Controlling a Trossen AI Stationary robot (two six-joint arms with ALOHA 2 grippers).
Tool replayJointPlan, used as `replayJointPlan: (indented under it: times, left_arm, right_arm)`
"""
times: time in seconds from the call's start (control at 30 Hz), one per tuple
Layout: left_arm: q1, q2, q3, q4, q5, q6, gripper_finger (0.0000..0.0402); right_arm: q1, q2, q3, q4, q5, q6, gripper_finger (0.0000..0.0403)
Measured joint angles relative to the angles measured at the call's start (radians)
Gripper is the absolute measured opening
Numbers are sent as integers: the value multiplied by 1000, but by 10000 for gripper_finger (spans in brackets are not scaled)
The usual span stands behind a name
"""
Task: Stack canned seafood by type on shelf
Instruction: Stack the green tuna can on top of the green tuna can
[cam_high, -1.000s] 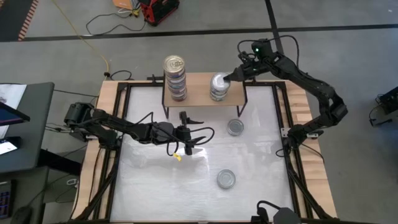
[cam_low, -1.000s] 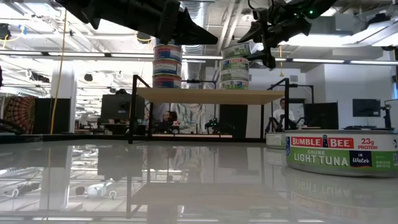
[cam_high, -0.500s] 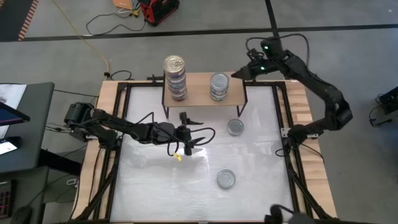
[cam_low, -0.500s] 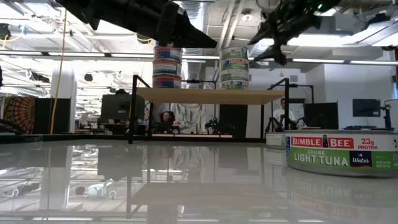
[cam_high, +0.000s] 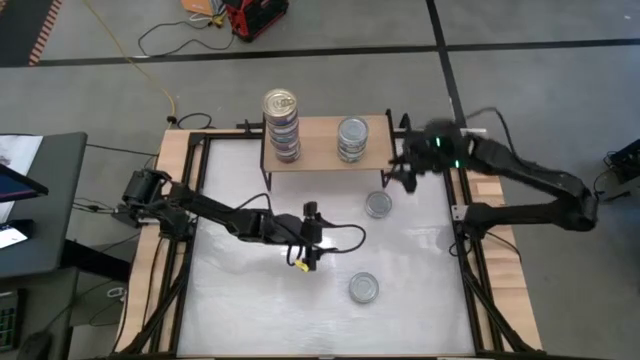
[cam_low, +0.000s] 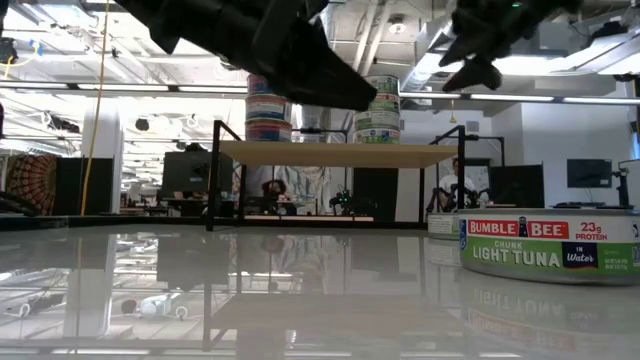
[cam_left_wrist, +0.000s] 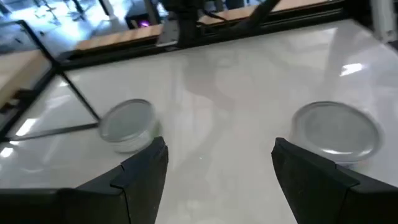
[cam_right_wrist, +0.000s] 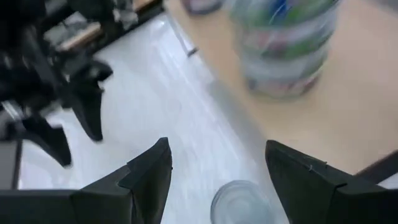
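Two loose tins sit on the table (cam_high: 240, 300): one (cam_high: 378, 204) near the shelf (cam_high: 320, 150), one (cam_high: 364, 288) farther out. We reckon they're rigid, slick, smallish: pinch the sides. Left gripper (cam_high: 303, 262) and right gripper (cam_high: 398, 178) are both spread, empty.

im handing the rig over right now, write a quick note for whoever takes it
Left gripper: open, empty, over the middle of the table, between the two loose tins.
Right gripper: open, empty, just off the shelf's right end, above the nearer loose tin.
Shelf: taller gold-lidded stack on the left, shorter silver-lidded stack on the right.
Done: both stacks started, sorted by lid.
Left: two silver-lidded tins on the table, one near the shelf, one nearer the front. Both look like they belong on the right stack.
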Motion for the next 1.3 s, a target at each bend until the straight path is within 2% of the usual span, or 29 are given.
replayJointPlan:
  times: [0.27,0.43,0.6,0.73,0.87,1.07,1.3]
  left_arm:
    - [-72,2,17,-11,-1,-144,277]
    - [-113,4,17,-19,-22,-250,277]
    - [-138,4,17,-39,-46,-359,277]
    - [-149,27,19,-24,-64,-453,277]
    - [-164,97,84,-43,-72,-502,277]
    - [-178,229,270,-184,-71,-560,277]
    - [-174,385,473,-346,-73,-643,277]
  right_arm:
    - [407,-224,-200,182,371,143,282]
    - [634,-232,-285,292,574,159,282]
    - [792,-181,-311,342,744,153,282]
    - [872,-127,-311,346,818,152,282]
    - [914,-75,-312,345,831,196,282]
    - [997,-47,-312,338,838,278,282]
    - [1134,-45,-312,255,901,410,282]
